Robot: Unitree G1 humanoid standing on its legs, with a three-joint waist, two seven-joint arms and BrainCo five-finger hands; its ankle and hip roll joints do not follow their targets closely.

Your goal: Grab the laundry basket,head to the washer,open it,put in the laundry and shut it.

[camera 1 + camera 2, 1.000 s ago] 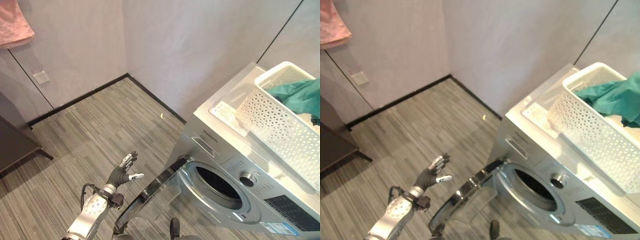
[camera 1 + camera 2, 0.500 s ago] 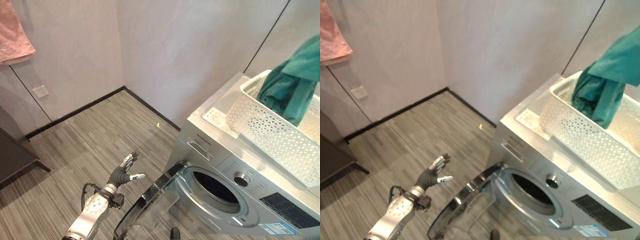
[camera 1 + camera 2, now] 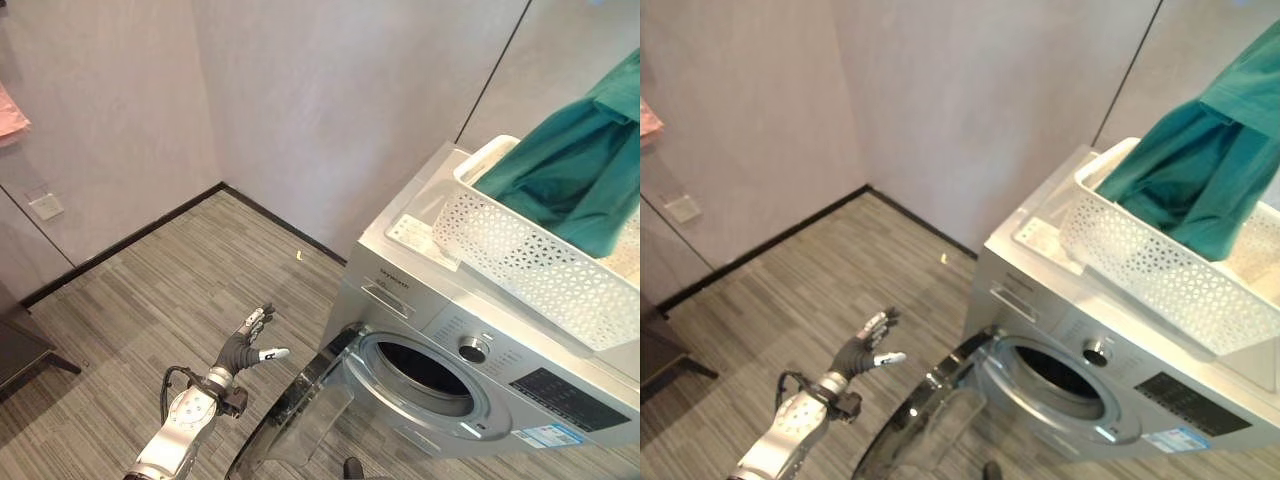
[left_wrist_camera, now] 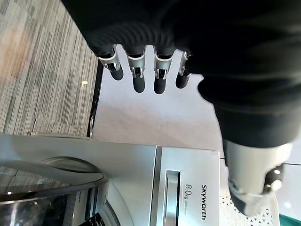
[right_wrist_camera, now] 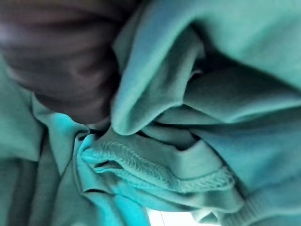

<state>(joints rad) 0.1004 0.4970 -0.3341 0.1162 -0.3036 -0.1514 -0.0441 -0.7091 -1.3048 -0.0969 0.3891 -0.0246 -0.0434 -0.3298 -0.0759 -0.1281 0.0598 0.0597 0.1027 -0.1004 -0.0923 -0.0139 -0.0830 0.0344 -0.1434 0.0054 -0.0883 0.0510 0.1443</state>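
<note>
**Green garment raised over basket on washer, door open**

The washer (image 3: 470, 340) stood in the corner of the room with its round door (image 3: 300, 410) swung open and down toward the striped floor (image 3: 150, 290), leaving the dark drum opening (image 3: 425, 365) exposed. On the washer's flat top sat the white perforated laundry basket (image 3: 530, 270), its long side running along the machine's upper edge. A teal-green garment (image 3: 1200, 170) hung stretched upward out of the basket, its upper end passing beyond the frame's upper right corner and its lower folds draping over the basket's interior.

In the right wrist view, the right robot hand (image 5: 61, 61) appeared as a dark ribbed mass pressed into bunched folds of the same green cloth, a stitched hem just beside it; its fingers were buried in the fabric, clamped on it.

The left robot hand (image 3: 250, 340) was held out above the floor, near the open door's edge but apart from it, fingers (image 4: 138, 77) straight and spread, thumb out to the side, holding nothing. A wall socket (image 3: 45, 206) sat low on the left wall.
</note>
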